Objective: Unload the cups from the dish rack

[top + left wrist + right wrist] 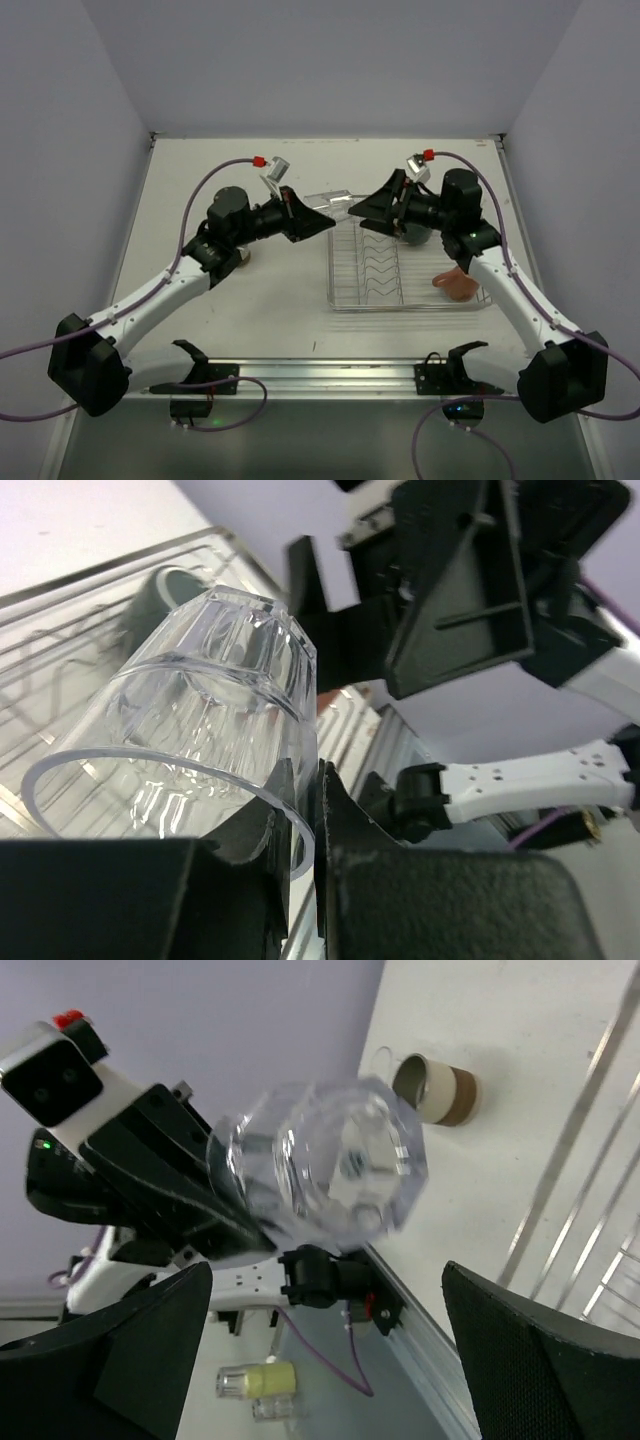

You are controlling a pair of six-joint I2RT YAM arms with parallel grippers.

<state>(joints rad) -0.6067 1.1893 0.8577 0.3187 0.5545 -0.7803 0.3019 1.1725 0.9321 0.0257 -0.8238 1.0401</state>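
Currently on hand, item by item:

1. Left gripper (305, 815) – fingers (262, 832) clamped on the wall of a clear tumbler (200, 705) just below its rim, one finger inside the mouth and one outside. The tumbler lies tilted, its faceted base pointing away from my wrist, and is held up off the wire over the far left corner of the dish rack (400, 285).

2. Right gripper (374, 213) – fingers spread wide, nothing between them. It faces the left gripper across the rack, and the tumbler's base points straight at it, near but not touching.

3. Dark mug (416, 238) – in the far right part of the rack, just under my right wrist. The left wrist view shows it blurred behind the tumbler.

4. Salmon-pink cup (455, 284) – at the right end of the rack, close against my right forearm. I cannot tell whether it stands upright.

5. Cream cup with a brown band (440, 1088) – off the rack, on the white table (270, 320) to its left, beside my left arm. In the overhead view the arm hides most of it.

6. Rack – silver wire with a zigzag row down the middle, right of centre on the table between my two arms.
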